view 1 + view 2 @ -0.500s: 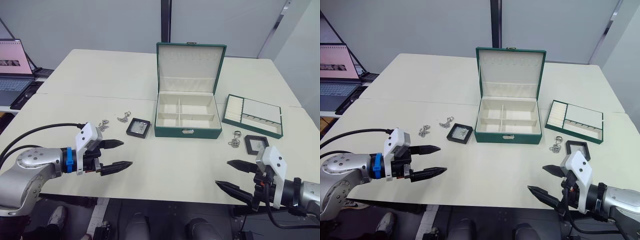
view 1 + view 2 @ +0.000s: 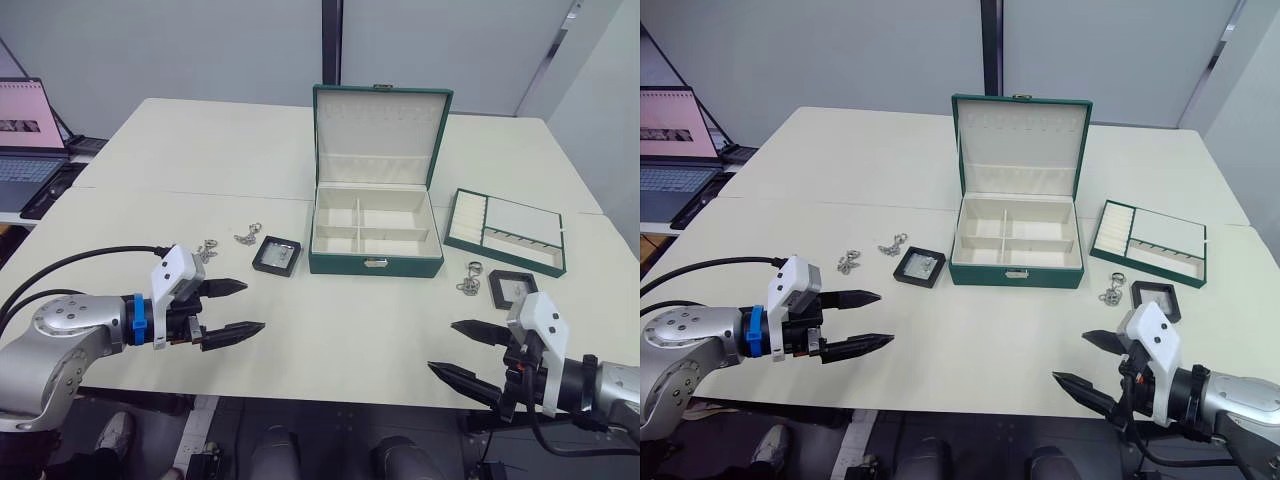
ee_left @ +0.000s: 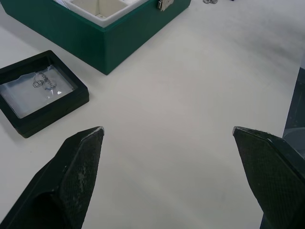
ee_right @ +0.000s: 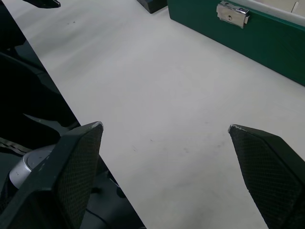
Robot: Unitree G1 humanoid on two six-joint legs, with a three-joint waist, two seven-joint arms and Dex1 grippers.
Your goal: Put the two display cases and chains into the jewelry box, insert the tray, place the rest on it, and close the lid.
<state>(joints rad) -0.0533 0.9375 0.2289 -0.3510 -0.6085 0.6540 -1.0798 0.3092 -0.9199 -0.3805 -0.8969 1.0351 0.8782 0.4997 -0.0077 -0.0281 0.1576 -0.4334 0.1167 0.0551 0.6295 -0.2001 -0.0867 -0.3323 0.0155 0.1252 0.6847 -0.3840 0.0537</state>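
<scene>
- Jewelry box (image 2: pixel 375 240) — centre of the table (image 2: pixel 330 330), lid (image 2: pixel 380 135) upright.
- Display cases: one (image 2: pixel 277 255) just left of the box, one (image 2: pixel 512 288) to its front right.
- Chains (image 2: pixel 248 236) left of the box; another (image 2: pixel 470 280) to its front right.
- Tray (image 2: pixel 505 231) right of the box.
- Left gripper (image 2: pixel 236 308) and right gripper (image 2: pixel 462 351) — fingers apart, empty, nearer the table's front edge than the box.

The place looked like an office or a lab room set up for trials. Two plain cream tables (image 2: pixel 200 150) stood pushed together, their seam running across the top. Pale bare walls (image 2: pixel 180 45) rose behind them, with a dark upright strip (image 2: pixel 331 40) between panels. An open laptop (image 2: pixel 28 130) sat on a side desk, its cables (image 2: pixel 85 145) trailing beside it.
</scene>
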